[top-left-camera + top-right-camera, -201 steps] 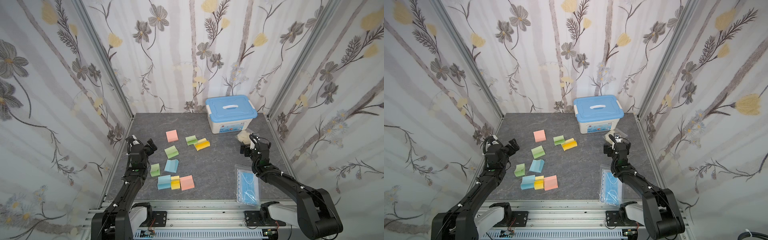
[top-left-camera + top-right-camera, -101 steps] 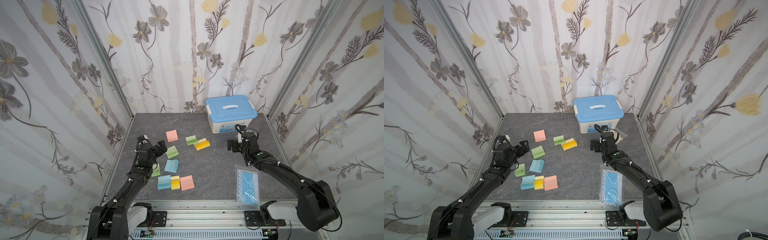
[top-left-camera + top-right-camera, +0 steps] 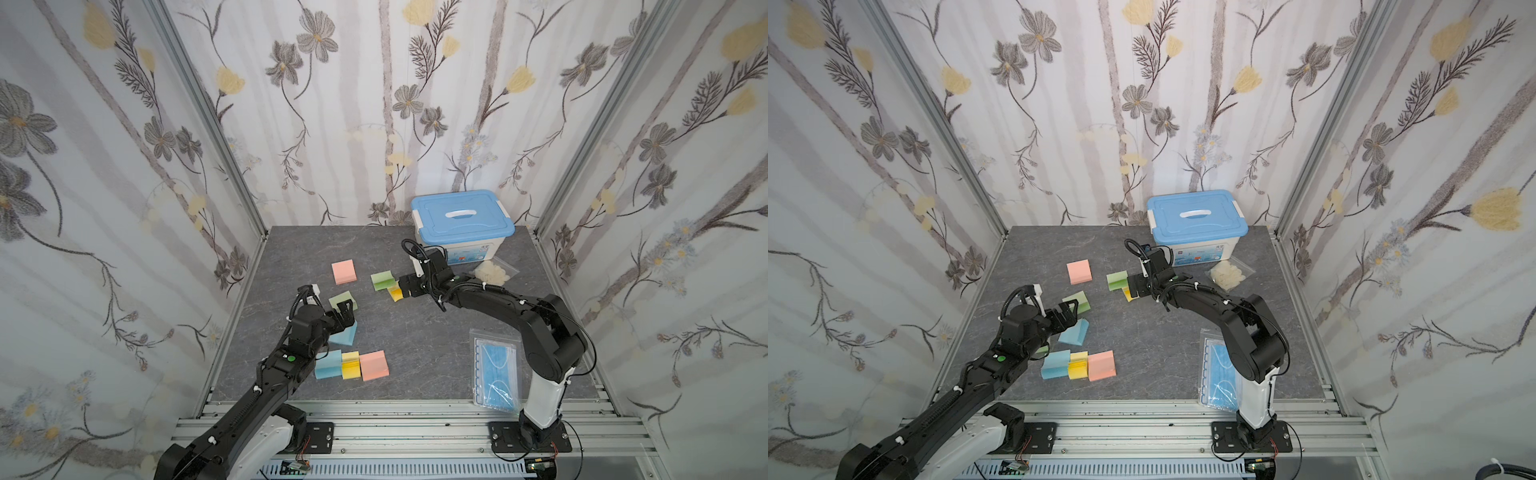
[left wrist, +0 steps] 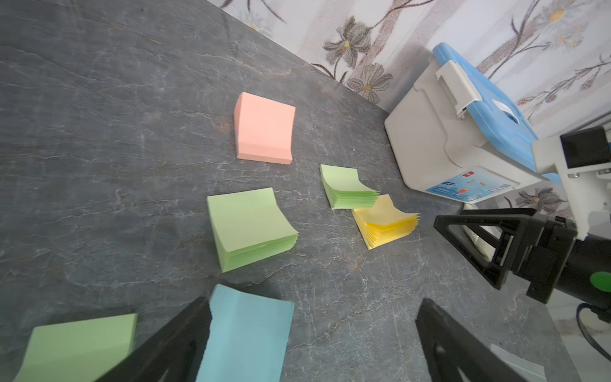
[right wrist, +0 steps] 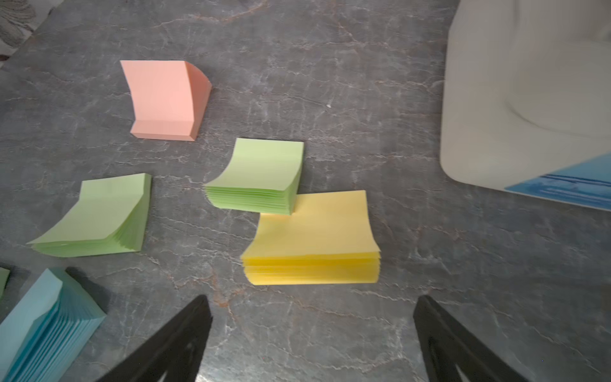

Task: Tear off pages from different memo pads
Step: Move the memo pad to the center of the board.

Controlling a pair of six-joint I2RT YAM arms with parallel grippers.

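Several memo pads lie on the grey table; no loose pages show. At the back are a pink pad [image 3: 344, 272], a green pad [image 3: 381, 278] and a yellow pad [image 5: 314, 238]. In the middle are a second green pad [image 3: 340, 300] and a blue pad [image 4: 246, 334]. In front, blue [image 3: 328, 364], yellow [image 3: 350, 365] and pink [image 3: 374, 365] pads sit in a row. My left gripper [image 3: 347, 316] [image 4: 314, 301] is open over the middle blue pad, which lies beside one finger. My right gripper [image 3: 402, 286] [image 5: 312, 297] is open and empty, just short of the yellow pad.
A white box with a blue lid [image 3: 461, 224] stands at the back right. Beside it lies a clear bag of pale material [image 3: 492, 272]. A clear bag of blue masks [image 3: 496, 374] lies front right. Flowered walls close in three sides; a metal rail [image 3: 395, 424] runs along the front.
Both arms have swung inward. The left gripper came from the left edge to the middle pads. The right gripper came from beside the pale bag to the yellow pad.
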